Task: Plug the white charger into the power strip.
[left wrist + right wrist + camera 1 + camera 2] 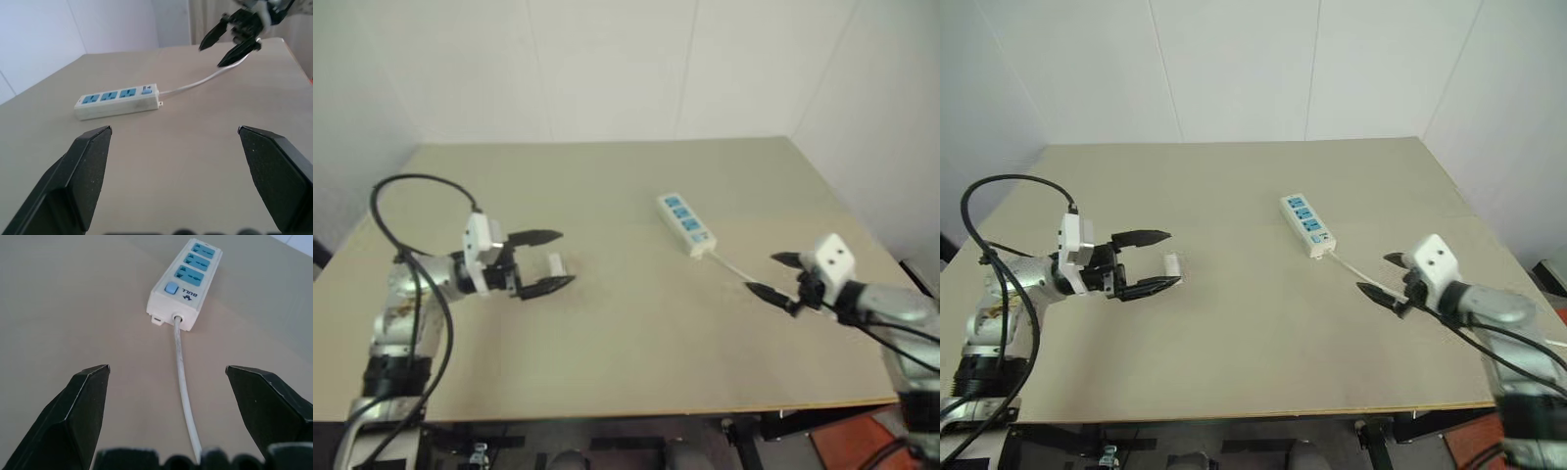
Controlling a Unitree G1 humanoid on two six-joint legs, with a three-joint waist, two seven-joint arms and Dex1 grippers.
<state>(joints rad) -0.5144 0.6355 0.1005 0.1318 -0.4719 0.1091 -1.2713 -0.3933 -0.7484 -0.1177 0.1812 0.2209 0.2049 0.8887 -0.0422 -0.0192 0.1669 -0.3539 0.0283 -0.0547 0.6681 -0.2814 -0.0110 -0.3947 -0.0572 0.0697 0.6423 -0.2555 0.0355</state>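
1. White charger (1172, 263) lies on the table (1234, 362), well to the left of the power strip (1307, 224), and it is not yet gripped or plugged in.
2. Judged from this layout, the step in hand is the approach for the pick-up; all three blue sockets on the power strip look unoccupied.
3. Left gripper (1159, 259) has its two black fingers spread wide, holding nothing, and the charger sits on the table, well below the level of the tips. It points roughly level and toward the power strip.
4. Right gripper (1381, 275) is likewise spread wide and holds nothing, hovering by the cord (182, 377) at the power strip's switch end, aimed along it toward the strip.
5. Next move, as I judge it, calls for the right gripper to close on the cord by the power strip, while the left stays open.
6. Right gripper seems placed to steady the power strip against the push; otherwise the light strip may slide.
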